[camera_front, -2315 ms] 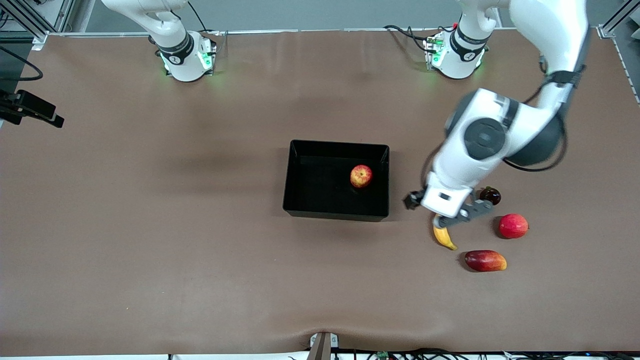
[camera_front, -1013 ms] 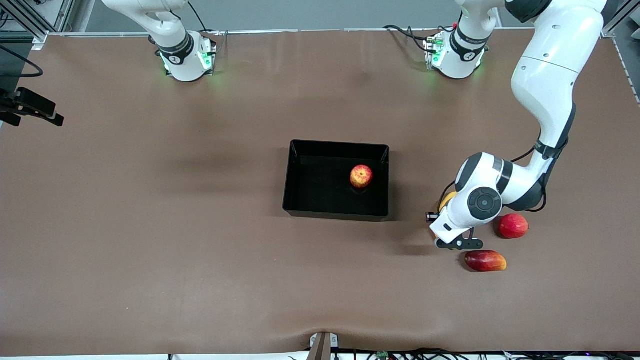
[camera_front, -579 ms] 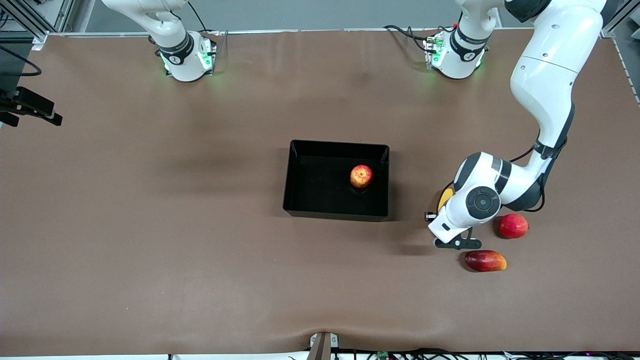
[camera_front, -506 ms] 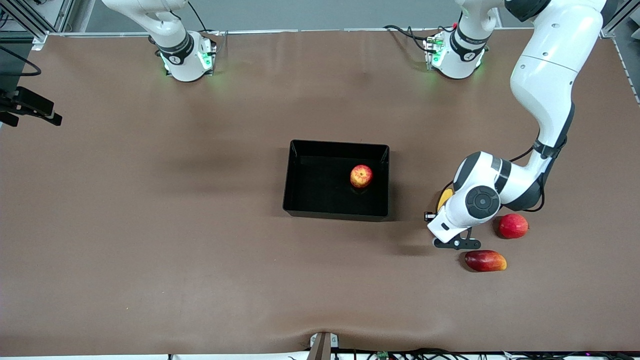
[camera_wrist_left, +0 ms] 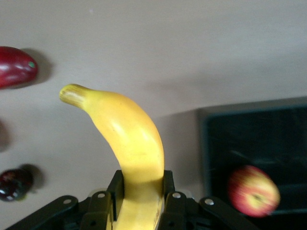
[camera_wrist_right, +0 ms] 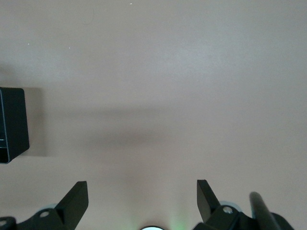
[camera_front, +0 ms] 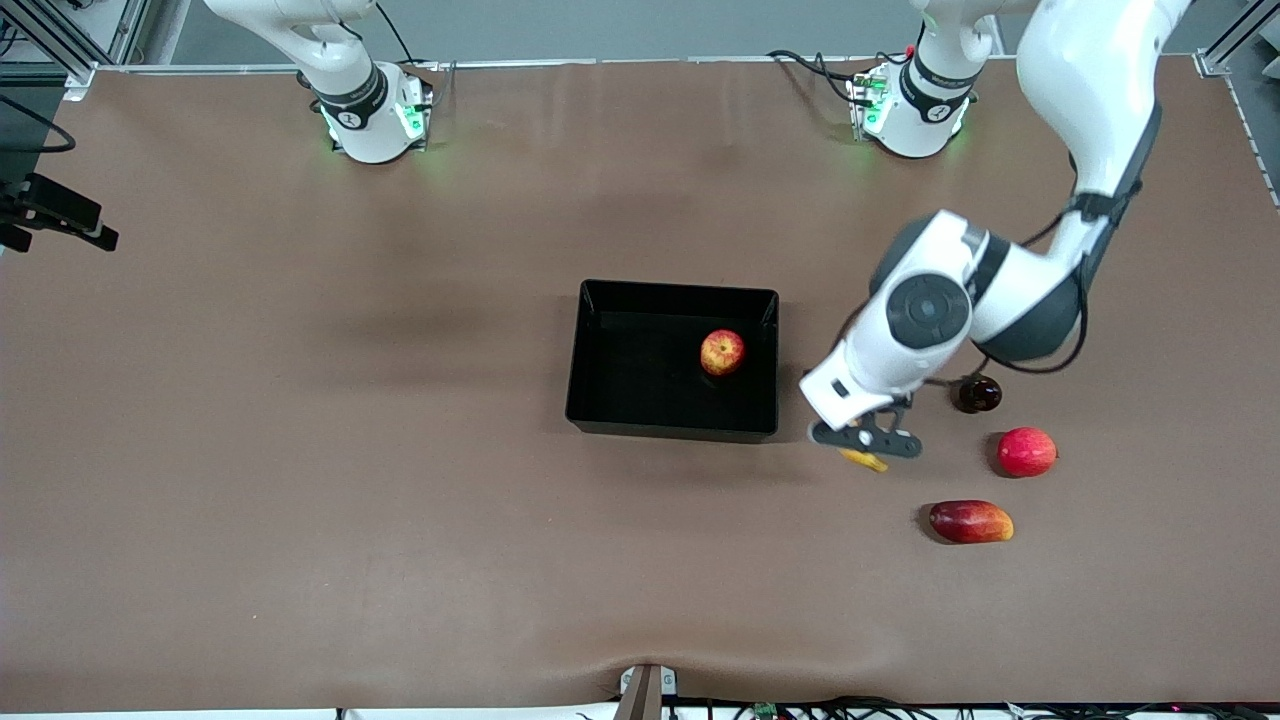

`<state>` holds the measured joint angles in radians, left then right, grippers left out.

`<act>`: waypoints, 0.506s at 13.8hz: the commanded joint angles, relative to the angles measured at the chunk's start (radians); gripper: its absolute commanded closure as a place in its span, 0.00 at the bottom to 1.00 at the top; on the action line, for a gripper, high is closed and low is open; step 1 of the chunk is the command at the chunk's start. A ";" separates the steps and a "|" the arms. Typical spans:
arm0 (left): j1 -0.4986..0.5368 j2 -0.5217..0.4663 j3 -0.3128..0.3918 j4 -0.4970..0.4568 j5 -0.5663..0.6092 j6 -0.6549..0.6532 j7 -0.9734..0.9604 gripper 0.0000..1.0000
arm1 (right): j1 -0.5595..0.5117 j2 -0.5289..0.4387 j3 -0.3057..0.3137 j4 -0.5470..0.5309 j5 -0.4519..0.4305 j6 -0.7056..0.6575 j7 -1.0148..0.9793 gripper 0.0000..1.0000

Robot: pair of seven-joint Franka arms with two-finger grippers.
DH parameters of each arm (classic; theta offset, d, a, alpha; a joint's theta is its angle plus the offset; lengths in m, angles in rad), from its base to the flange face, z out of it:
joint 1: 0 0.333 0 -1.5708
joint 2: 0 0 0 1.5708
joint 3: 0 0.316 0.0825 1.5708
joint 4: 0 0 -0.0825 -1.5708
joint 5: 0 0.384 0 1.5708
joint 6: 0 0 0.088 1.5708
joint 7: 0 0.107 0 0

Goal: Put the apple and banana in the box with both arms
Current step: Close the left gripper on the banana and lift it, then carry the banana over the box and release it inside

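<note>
The apple (camera_front: pixel 722 352) lies in the black box (camera_front: pixel 668 428), near the wall at the left arm's end. My left gripper (camera_front: pixel 866 441) is shut on the yellow banana (camera_front: pixel 865 460) and holds it up in the air over the table just beside the box. In the left wrist view the banana (camera_wrist_left: pixel 125 136) sticks out from between the fingers of the left gripper (camera_wrist_left: pixel 141 191), with the box (camera_wrist_left: pixel 207 143) and the apple (camera_wrist_left: pixel 253 190) to one side. My right gripper (camera_wrist_right: pixel 142 194) is open and empty over bare table, with a box corner (camera_wrist_right: pixel 12 124) in view. The right arm waits.
Three other fruits lie toward the left arm's end: a small dark round fruit (camera_front: pixel 977 393), an evenly red round fruit (camera_front: pixel 1026 451), and an oblong red-and-yellow fruit (camera_front: pixel 970 521) nearest the front camera. A black device (camera_front: pixel 55 215) sticks in at the right arm's end.
My left gripper was low on the table at the banana. It has lifted with the banana in it and moved toward the box, uncovering the small dark fruit.
</note>
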<state>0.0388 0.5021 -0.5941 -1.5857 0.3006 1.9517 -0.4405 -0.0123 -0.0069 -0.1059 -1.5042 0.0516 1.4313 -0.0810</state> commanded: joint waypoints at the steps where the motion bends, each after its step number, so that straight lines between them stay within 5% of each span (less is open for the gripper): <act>1: -0.045 0.013 -0.027 0.043 -0.034 -0.033 -0.116 1.00 | -0.023 -0.015 0.014 -0.010 -0.013 -0.003 -0.014 0.00; 7: -0.293 0.180 -0.009 0.231 -0.029 -0.011 -0.378 1.00 | -0.026 -0.015 0.014 -0.010 -0.009 -0.005 -0.014 0.00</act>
<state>-0.1962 0.6030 -0.6186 -1.4529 0.2731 1.9438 -0.7768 -0.0165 -0.0069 -0.1066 -1.5043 0.0517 1.4309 -0.0812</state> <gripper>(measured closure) 0.639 0.000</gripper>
